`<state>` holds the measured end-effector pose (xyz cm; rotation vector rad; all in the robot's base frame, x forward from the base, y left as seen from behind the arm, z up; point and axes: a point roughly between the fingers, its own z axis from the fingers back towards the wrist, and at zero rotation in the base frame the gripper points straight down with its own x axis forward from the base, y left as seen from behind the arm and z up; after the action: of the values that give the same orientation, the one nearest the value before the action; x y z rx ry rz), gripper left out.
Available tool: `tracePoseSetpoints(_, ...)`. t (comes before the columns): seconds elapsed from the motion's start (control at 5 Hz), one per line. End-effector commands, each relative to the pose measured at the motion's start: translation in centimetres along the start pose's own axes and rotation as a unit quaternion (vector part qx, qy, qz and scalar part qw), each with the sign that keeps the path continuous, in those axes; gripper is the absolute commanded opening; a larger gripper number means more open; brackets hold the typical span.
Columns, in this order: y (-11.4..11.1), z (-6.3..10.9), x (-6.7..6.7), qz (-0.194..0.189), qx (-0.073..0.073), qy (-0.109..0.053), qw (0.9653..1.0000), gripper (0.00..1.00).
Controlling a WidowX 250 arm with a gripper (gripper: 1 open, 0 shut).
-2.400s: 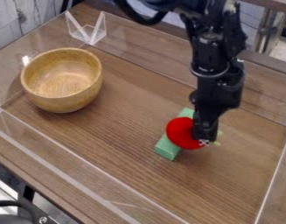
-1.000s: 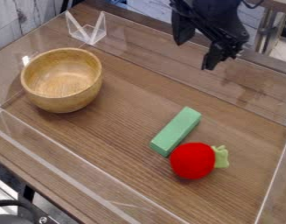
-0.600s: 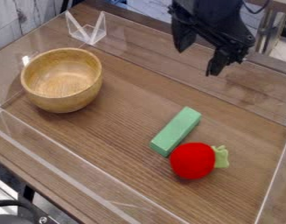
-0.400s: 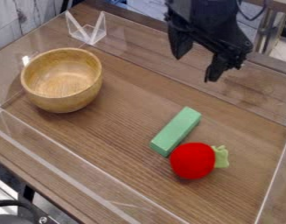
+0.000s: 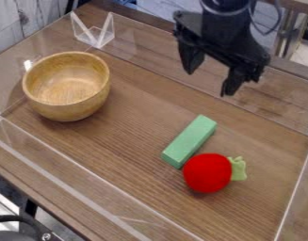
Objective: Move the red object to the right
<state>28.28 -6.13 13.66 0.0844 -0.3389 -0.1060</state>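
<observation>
The red object, a small round red toy fruit with a pale green leafy stem on its right side, lies on the wooden table near the front right. It touches the lower end of a flat green block. My gripper hangs in the air well above and behind both, at the top of the view. Its two black fingers point down and stand wide apart with nothing between them, so it is open.
A wooden bowl sits at the left. A clear plastic stand is at the back left. Low clear walls run along the table's front and left edges.
The gripper has sunk slightly, and both fingers still show spread apart. The red fruit and green block have stayed put since the release.
</observation>
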Motion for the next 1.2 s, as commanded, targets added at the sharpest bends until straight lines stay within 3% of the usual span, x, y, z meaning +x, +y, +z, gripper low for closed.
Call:
tracePoseSetpoints(0.0, 0.0, -0.4, 0.6, 0.029, 0.004, -0.015, 0.9995, 1.0)
tracePoseSetpoints(0.4, 1.5, 1.1, 1.9, 0.084, 0.017, -0.017, 0.9961, 1.0)
tracePoseSetpoints(0.8, 3.6, 1.1, 0.6, 0.111, 0.019, -0.014, 0.9935, 1.0)
tracePoseSetpoints(1.0, 6.1, 1.4, 0.8, 0.145, 0.028, -0.012, 0.989, 1.0)
